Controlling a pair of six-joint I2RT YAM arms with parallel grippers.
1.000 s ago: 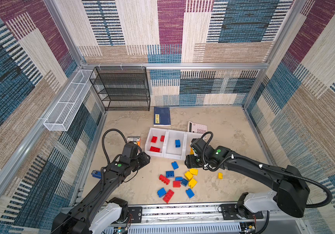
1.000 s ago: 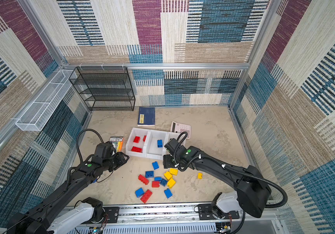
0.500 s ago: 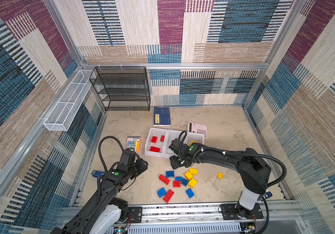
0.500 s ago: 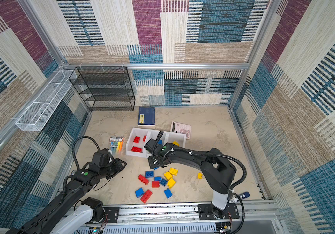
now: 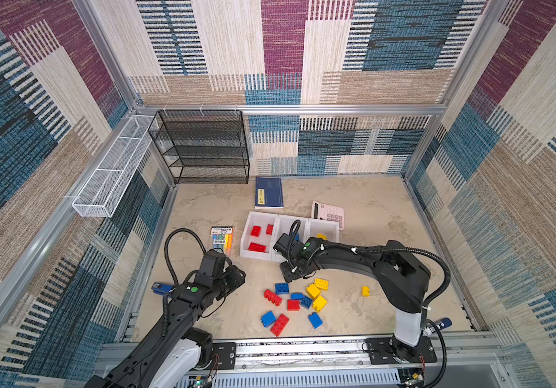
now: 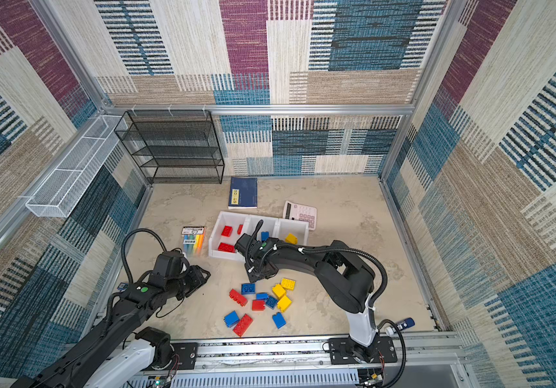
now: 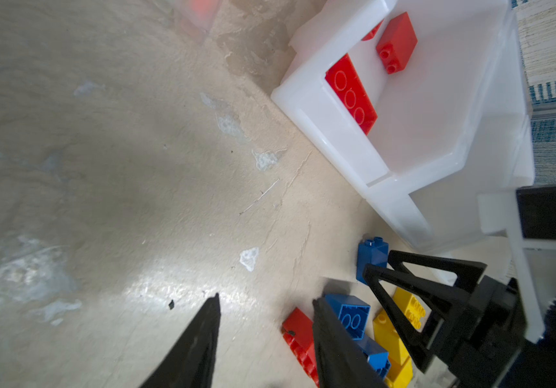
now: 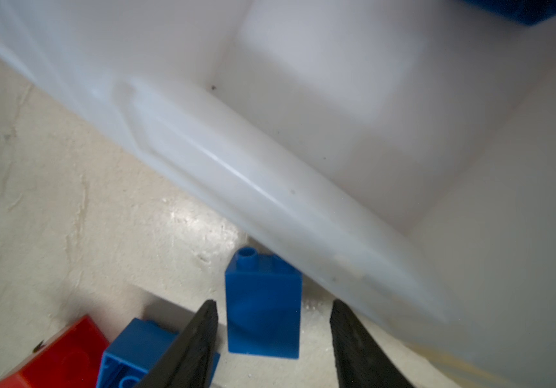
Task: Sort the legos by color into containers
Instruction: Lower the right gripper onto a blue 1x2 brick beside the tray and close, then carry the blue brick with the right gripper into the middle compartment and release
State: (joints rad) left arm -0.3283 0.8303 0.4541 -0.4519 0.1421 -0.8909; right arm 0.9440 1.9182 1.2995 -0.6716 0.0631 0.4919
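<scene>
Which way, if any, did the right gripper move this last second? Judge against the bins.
Yes: right gripper shifted left in a top view, from before the right bin to before the middle bin.

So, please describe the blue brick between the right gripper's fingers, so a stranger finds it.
Find the row of three white bins. Just outside the front wall of the middle bin sits a small blue brick, between the fingers of the open right gripper. Only this loose brick is beside the bin; the other bricks lie farther off.
</scene>
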